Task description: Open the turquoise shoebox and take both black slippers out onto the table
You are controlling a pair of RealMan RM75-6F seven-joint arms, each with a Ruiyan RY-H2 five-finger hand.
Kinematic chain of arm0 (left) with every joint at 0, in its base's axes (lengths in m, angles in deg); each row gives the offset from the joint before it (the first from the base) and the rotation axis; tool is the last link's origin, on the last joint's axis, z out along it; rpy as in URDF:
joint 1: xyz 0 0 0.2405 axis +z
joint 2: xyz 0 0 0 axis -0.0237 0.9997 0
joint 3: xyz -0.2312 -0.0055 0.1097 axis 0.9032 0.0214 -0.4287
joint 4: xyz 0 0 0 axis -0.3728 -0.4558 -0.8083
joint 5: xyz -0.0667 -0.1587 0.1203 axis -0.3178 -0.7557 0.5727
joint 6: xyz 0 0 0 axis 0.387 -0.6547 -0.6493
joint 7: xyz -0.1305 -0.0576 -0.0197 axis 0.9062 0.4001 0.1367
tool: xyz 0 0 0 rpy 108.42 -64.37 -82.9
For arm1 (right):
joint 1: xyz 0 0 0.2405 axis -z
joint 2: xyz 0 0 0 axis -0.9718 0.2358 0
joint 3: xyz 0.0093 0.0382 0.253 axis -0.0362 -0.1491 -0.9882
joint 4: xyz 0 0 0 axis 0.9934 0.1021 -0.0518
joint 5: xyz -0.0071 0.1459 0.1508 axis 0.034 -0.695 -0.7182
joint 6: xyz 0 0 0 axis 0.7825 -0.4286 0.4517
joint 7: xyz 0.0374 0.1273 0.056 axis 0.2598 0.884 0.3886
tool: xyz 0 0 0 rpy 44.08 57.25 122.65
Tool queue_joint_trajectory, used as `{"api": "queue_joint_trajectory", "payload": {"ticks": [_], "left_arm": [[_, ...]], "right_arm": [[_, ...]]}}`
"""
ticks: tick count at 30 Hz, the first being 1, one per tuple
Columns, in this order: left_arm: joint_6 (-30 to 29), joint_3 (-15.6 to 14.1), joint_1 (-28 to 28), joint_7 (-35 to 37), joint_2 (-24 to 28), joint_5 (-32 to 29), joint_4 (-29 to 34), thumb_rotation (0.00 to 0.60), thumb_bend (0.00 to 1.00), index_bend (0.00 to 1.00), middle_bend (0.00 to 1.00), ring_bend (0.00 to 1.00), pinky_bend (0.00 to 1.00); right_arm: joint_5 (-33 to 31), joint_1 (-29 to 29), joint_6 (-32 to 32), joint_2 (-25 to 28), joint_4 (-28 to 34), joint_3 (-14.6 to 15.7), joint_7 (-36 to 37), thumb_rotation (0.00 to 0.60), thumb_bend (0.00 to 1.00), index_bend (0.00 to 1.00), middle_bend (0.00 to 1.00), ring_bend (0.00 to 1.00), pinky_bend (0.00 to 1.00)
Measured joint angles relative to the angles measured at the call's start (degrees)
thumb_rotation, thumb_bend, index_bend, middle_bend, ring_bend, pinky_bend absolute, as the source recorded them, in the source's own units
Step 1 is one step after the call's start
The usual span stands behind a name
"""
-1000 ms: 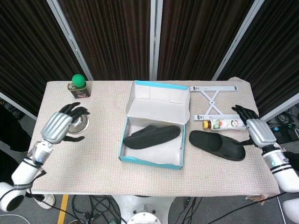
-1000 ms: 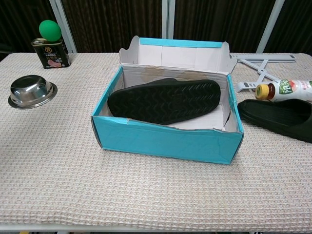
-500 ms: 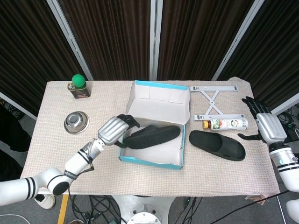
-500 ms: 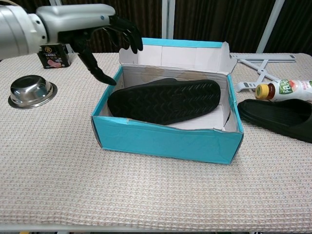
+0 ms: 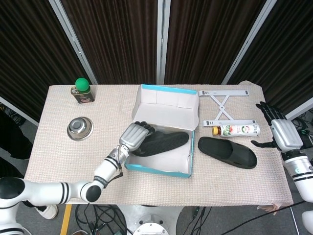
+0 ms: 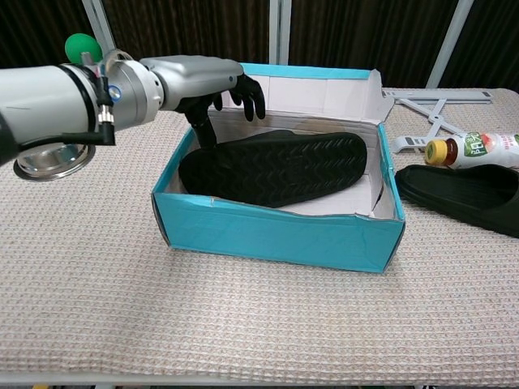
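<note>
The turquoise shoebox stands open at the table's middle, its lid folded back. One black slipper lies sole-up inside it. My left hand hovers over the slipper's left end inside the box, fingers spread and holding nothing; contact with the slipper is unclear. The other black slipper lies on the table right of the box. My right hand stays open near the table's right edge, apart from that slipper.
A plastic bottle lies behind the outer slipper, with a white folding stand beyond it. A steel bowl and a dark tin with a green ball sit on the left.
My left hand has swept from over the steel bowl to the box and now reaches in over the slipper's left end. The right hand drew back slightly to the right.
</note>
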Motion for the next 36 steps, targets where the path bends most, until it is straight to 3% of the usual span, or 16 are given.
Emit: {"api": "queue_joint_trajectory", "payload": {"ticks": [8,20,23,26,30,36], "left_arm": [[-4.38,-1.9,-3.27,-6.39,-3.73,-6.25,-3.24,0.6,0.0,0.26,0.24,0.2,0.28],[-4.12,-4.72,-4.09,-6.71,-7.52,-5.07,-7.15,0.6,0.0,0.27,0.3,0.23,0.28],[-3.37,-4.8,-4.22,-5.87,-8.48,-4.69,-8.65,0.6,0.0,0.31,0.37,0.28,0.33],[-3.12,-4.54,-4.13,-3.97,-9.64,-3.66,-10.48,0.6,0.02,0.42,0.49,0.41,0.4],[-3.53,-3.89,-3.52,-0.05,-10.83,-0.58,-12.42,0.6,0.14,0.56,0.67,0.59,0.58],[-4.35,-3.24,-1.38,6.61,-10.45,4.66,-12.62,0.6,0.29,0.67,0.76,0.67,0.66]], "right_arm": [[0.14,1.02,-0.87,0.32,-0.5,-0.19,1.05,0.6,0.0,0.0,0.0,0.0,0.0],[0.26,1.58,-1.16,0.15,-0.62,-0.48,0.68,0.6,0.0,0.0,0.0,0.0,0.0],[-0.06,1.72,-1.31,0.09,-0.58,-0.65,0.08,0.6,0.0,0.0,0.0,0.0,0.0],[-0.47,1.85,-1.39,0.04,-0.53,-0.87,-0.25,0.6,0.0,0.0,0.0,0.0,0.0],[-0.64,2.08,-1.72,0.01,-0.44,-1.09,-0.61,0.6,0.0,0.0,0.0,0.0,0.0],[-0.57,2.33,-2.35,-0.06,-0.34,-1.53,-0.39,0.6,0.0,0.0,0.0,0.0,0.0]]}}
